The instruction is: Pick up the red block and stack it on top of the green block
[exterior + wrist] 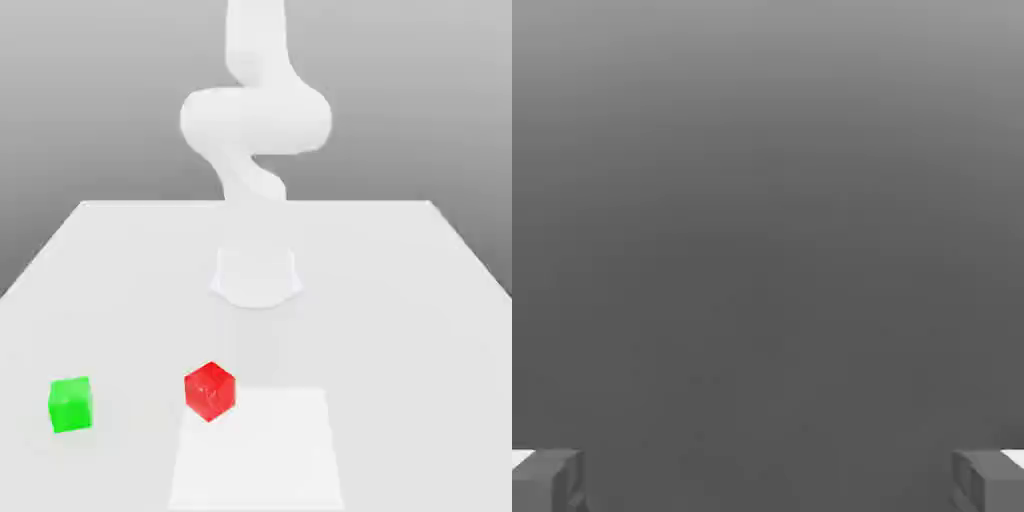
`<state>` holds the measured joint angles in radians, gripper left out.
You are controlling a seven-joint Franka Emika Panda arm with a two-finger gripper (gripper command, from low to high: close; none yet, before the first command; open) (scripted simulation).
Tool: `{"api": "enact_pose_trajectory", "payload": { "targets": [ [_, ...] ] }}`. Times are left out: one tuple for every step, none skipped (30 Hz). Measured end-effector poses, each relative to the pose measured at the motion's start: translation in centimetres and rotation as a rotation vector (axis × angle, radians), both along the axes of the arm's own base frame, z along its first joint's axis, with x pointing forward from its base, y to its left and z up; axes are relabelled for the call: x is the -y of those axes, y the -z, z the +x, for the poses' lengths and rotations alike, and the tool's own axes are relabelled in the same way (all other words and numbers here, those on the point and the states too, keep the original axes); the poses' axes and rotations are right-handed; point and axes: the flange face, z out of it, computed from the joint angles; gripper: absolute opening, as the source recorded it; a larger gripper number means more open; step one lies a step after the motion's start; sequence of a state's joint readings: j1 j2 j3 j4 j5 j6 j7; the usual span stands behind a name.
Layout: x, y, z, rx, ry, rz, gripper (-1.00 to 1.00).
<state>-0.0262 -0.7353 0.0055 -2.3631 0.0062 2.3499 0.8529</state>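
The red block (209, 391), a small cube turned corner-on, sits on the white table (400, 300) near its front, a little toward the exterior view's left of centre. The green block (70, 404) rests on the table further toward the exterior view's left, well apart from the red one. In the hand view my gripper (768, 482) is open: its two grey fingertips (548, 480) stand far apart with nothing between them, facing a plain grey background. Neither block appears in the hand view.
The arm's white base (256, 275) stands mid-table behind the blocks, and its links (256, 115) rise and curl upward out of the picture. A paler square patch (258, 450) marks the table surface at the front, just beside the red block.
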Motion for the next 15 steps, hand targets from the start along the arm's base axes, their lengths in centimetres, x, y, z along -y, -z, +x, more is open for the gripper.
{"api": "enact_pose_trajectory", "payload": {
  "targets": [
    [0.4,2.5,1.1,-0.037,0.031,0.019,0.0],
    [0.7,5.0,2.1,-0.074,0.061,0.038,0.0],
    [1.1,7.4,2.9,-0.11,0.093,0.055,0.0],
    [1.5,9.9,3.6,-0.146,0.124,0.072,0.0],
    [1.9,12.4,4.0,-0.182,0.156,0.089,0.0],
    [2.3,14.9,4.4,-0.218,0.189,0.105,0.0],
    [2.7,17.4,4.6,-0.253,0.223,0.121,0.0],
    [3.0,19.9,4.6,-0.289,0.257,0.136,0.0],
    [3.4,22.4,4.5,-0.325,0.292,0.151,0.0],
    [3.7,25.0,4.2,-0.361,0.329,0.165,0.0],
    [4.1,27.5,3.8,-0.399,0.366,0.179,0.0],
    [4.4,30.0,3.2,-0.437,0.405,0.194,0.0],
    [4.7,32.5,2.4,-0.476,0.446,0.207,0.0],
    [5.0,35.1,1.5,-0.515,0.488,0.22,0.0],
    [5.2,37.6,0.3,-0.557,0.534,0.233,0.0]
  ]
}}
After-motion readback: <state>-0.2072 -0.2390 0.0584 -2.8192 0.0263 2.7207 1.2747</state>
